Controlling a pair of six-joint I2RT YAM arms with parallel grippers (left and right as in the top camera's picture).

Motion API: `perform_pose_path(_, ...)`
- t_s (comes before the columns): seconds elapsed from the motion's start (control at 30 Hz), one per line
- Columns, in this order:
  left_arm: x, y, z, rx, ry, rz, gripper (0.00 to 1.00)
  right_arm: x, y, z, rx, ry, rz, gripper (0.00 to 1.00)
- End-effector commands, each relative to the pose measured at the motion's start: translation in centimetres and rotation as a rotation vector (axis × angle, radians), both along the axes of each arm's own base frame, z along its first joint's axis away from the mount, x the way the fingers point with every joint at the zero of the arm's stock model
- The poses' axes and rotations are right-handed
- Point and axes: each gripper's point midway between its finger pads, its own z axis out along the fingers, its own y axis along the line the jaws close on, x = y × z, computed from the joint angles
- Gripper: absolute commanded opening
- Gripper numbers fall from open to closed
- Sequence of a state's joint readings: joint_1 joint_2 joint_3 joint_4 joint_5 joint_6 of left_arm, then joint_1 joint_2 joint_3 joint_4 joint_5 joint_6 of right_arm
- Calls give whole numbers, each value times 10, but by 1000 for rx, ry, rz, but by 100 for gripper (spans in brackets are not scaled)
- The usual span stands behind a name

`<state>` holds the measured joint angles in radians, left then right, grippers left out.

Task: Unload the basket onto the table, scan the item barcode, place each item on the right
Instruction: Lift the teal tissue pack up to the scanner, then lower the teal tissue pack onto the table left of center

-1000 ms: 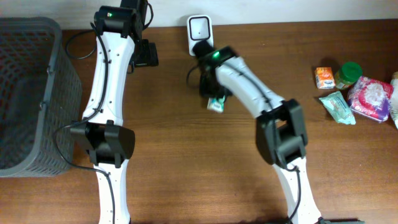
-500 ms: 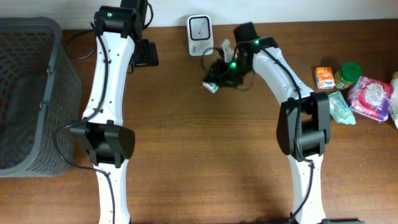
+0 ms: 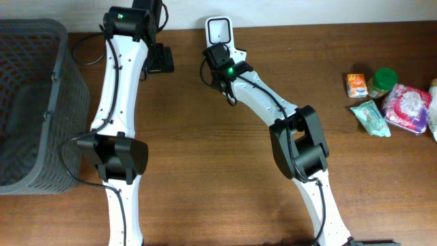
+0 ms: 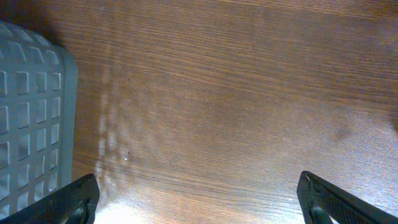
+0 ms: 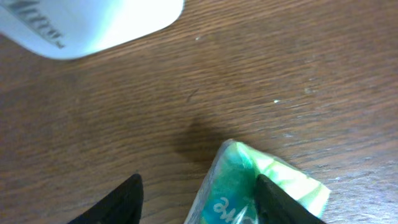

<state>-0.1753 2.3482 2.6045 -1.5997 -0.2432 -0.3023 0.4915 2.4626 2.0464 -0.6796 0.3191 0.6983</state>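
Green-and-white packet [image 5: 273,180], a small film-wrapped pack, lies tilted on the brown tabletop [image 3: 205,171], one corner pointing toward the white scanner [image 5: 81,25] just beyond it. It shows only in the right wrist view; from overhead, the right arm hides it. No barcode can be made out on the face that shows.

The right claw [image 5: 199,179] stands over the packet with its two dark fingers apart. One finger [image 5: 118,205] is clear of the wrapper, with bare wood between them. The other finger [image 5: 273,199] overlaps the packet's face, and whether it touches cannot be told. The claw looks open rather than gripping.

The packet is probably light and soft, with a glossy wrapper that may crinkle and slide. A hold across its narrow width, near one end, would likely suit it. That would leave the printed faces uncovered for the scanner. A hard squeeze could buckle it.

Further out, the left claw [image 4: 199,199] hangs wide open and empty over bare tabletop, beside the grey mesh basket [image 3: 34,102] at the left edge. Well apart at the far right lie an orange carton [image 3: 356,85], a green-lidded jar [image 3: 384,80], a pink packet [image 3: 406,108] and a teal packet [image 3: 371,117].
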Motion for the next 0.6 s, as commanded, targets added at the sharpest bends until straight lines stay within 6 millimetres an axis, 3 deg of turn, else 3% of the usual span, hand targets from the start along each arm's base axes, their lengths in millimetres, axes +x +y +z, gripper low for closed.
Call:
perform_pose_path(0.0, 1, -1, 1, -2, -3, -12, 99, -10, -7, -18, -33, 61, -19, 35)
perform_pose_path(0.07, 1, -1, 1, -2, -4, -12, 99, -29, -17, -18, -72, 141, -17, 19)
perform_pose_path(0.27, 1, -1, 1, -2, -4, -12, 99, -93, -51, -5, -207, 388, -17, 11)
perform_pose_path(0.4, 1, -1, 1, -2, -4, -12, 99, -110, -56, 27, -215, 428, 24, 28)
perform_pose_path(0.47, 1, -1, 1, -2, -4, -12, 99, -116, -41, 41, -130, 441, 94, 61)
perform_pose_path(0.57, 1, -1, 1, -1, -4, -12, 99, -125, -38, 32, -104, 484, 71, 61)
